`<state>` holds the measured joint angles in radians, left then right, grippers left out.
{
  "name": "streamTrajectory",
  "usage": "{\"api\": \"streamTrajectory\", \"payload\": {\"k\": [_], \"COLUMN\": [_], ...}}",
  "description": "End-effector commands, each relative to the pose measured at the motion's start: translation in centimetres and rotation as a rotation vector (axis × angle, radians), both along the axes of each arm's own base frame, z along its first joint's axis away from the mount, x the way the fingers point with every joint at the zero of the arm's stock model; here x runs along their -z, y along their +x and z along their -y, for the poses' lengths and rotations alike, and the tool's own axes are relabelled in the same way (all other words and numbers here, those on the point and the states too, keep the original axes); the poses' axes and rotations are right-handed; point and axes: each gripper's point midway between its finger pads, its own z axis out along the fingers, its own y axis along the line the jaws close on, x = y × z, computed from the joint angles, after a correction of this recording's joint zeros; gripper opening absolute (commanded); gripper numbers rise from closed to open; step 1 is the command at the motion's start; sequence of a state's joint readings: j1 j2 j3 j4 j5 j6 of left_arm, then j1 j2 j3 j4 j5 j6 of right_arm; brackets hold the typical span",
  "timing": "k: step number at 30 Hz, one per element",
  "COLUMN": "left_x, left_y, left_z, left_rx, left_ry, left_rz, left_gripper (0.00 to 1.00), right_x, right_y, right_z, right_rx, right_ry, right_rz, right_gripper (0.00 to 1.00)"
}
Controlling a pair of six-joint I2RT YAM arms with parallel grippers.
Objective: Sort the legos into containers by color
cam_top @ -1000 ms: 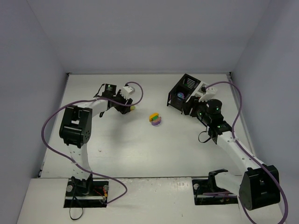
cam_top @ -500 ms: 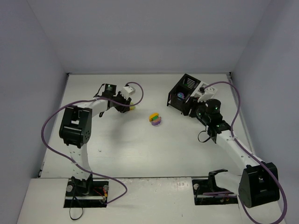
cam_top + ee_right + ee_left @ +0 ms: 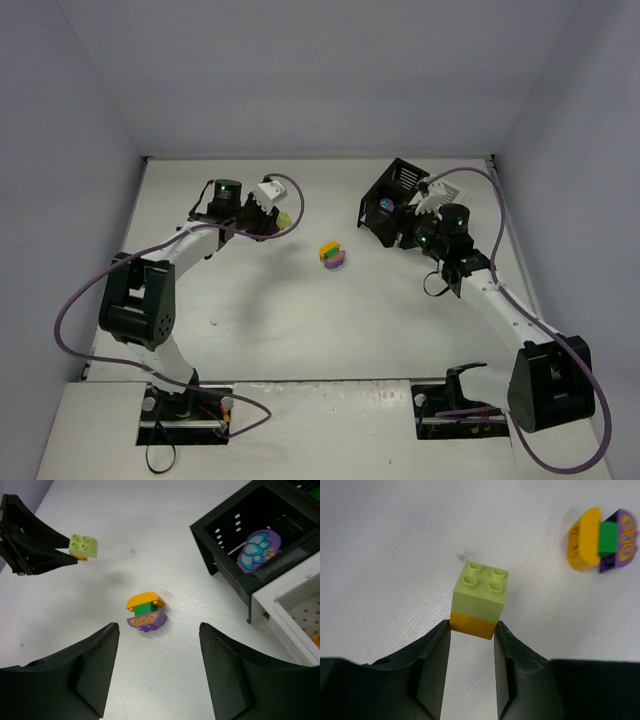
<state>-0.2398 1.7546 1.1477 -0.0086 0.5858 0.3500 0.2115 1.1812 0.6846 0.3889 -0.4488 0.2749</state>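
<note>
My left gripper (image 3: 472, 630) is shut on a lime-on-orange stacked brick (image 3: 479, 600), pinching its orange base at the fingertips and holding it above the table; it also shows in the top view (image 3: 284, 220) and the right wrist view (image 3: 83, 546). An orange, green and purple stack (image 3: 332, 255) lies mid-table, to the right of the held brick (image 3: 602, 540). My right gripper (image 3: 159, 645) is open and empty, above the table just short of the stack (image 3: 145, 612). The black bin (image 3: 220, 535) holds a purple rounded brick (image 3: 258, 550). The white bin (image 3: 280, 605) adjoins it.
The bin cluster (image 3: 395, 185) stands at the far right, close to my right gripper (image 3: 410, 235). Purple cables loop beside both arms. Grey walls close the table on three sides. A bit of orange (image 3: 316, 640) shows in the white bin.
My left arm has swung and raised the lime-on-orange brick off the table, slightly up and away. My right gripper has shifted a little toward the mid-table stack.
</note>
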Motion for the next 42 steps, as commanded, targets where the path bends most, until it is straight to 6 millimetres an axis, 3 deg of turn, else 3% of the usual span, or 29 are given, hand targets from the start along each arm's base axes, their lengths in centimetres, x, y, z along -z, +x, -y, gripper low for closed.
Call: {"api": "streamTrajectory", "payload": {"k": [1,5,6,9,13,19,24,32,37,42], "left_x": [-8.4,-12.2,-12.7,-13.9,-15.7,-16.6,-16.3,-15.8,-15.8,-15.6], "left_y": [-0.5,-4.1,-5.3,-8.8,-12.3,-15.4,-16.4,-16.5,-16.6,-16.8], "left_z": [3.0,5.5,6.6,7.5,7.6,7.4,7.2,7.4,7.4,7.4], "left_rx": [0.072,0.151,0.192,0.267,0.325,0.36,0.367,0.374,0.378,0.381], "left_ry": [-0.086,-0.092,-0.102,-0.128,-0.161,-0.171,-0.167,-0.168,-0.172,-0.173], "left_rz": [0.227,0.29,0.293,0.262,0.267,0.272,0.27,0.251,0.243,0.235], "left_gripper": [0.22,0.22,0.22,0.22,0.22,0.22,0.22,0.22,0.22,0.22], "right_x": [-3.9,-4.5,-5.4,-6.6,-8.4,-9.8,-10.4,-8.2,-6.8,-6.9], "right_y": [-0.1,-1.6,-2.1,-3.7,-5.1,-6.3,-7.3,-8.1,-7.4,-6.8], "right_z": [-3.2,-6.2,-7.0,-8.9,-10.1,-11.6,-13.2,-16.0,-17.3,-18.0], "right_rx": [-0.157,-0.275,-0.323,-0.428,-0.524,-0.652,-0.747,-0.867,-0.86,-0.852], "right_ry": [0.074,0.093,0.102,0.084,0.048,0.024,0.002,-0.117,-0.197,-0.235], "right_rz": [0.061,0.038,0.053,0.099,0.174,0.245,0.296,0.343,0.365,0.401], "right_gripper": [0.64,0.71,0.71,0.71,0.71,0.71,0.72,0.71,0.69,0.66]}}
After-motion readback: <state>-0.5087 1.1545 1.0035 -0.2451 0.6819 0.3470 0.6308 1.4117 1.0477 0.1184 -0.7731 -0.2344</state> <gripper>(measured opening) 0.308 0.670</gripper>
